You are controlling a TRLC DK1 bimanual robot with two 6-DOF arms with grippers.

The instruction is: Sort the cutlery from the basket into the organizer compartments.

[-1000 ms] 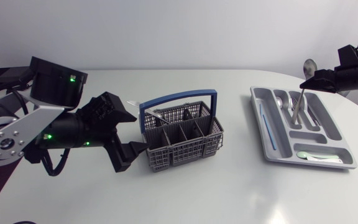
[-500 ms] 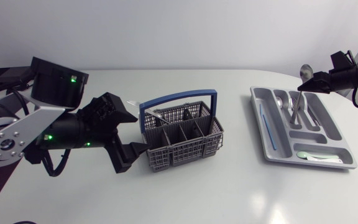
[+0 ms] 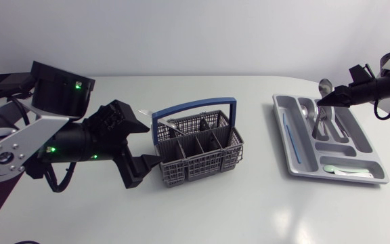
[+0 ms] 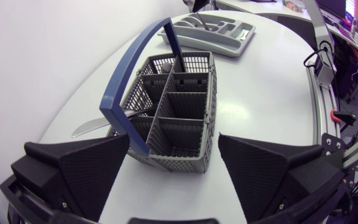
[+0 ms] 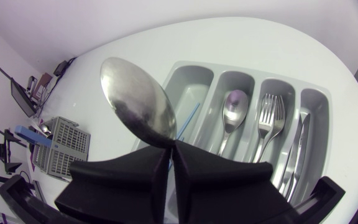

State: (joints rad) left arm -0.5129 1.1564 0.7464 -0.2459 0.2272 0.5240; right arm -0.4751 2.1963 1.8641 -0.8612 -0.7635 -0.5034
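A grey cutlery basket (image 3: pixel 198 146) with a blue handle (image 3: pixel 193 107) stands mid-table, with cutlery left in its far compartments. My left gripper (image 3: pixel 143 146) is open just left of it. In the left wrist view its fingers (image 4: pixel 82 165) flank the basket's (image 4: pixel 179 112) near end without touching. The grey organizer (image 3: pixel 279 122) lies at the right. My right gripper (image 3: pixel 322 100) hovers over its far end, shut on a metal spoon (image 3: pixel 325 86) with the bowl upward. From the right wrist, the spoon (image 5: pixel 138 102) rises from the shut gripper (image 5: pixel 169 155) above the organizer (image 5: pixel 316 93).
The organizer's compartments hold a blue stick (image 5: pixel 188 121), a spoon (image 5: pixel 232 109), a fork (image 5: pixel 267 115) and knives (image 5: pixel 297 149). A white spoon (image 3: pixel 344 169) lies in the front cross compartment. A knife blade (image 4: pixel 95 124) sticks out of the basket's side.
My right gripper has come down and to the left with the spoon, closer over the organizer's far end. The left arm and the basket have stayed still.
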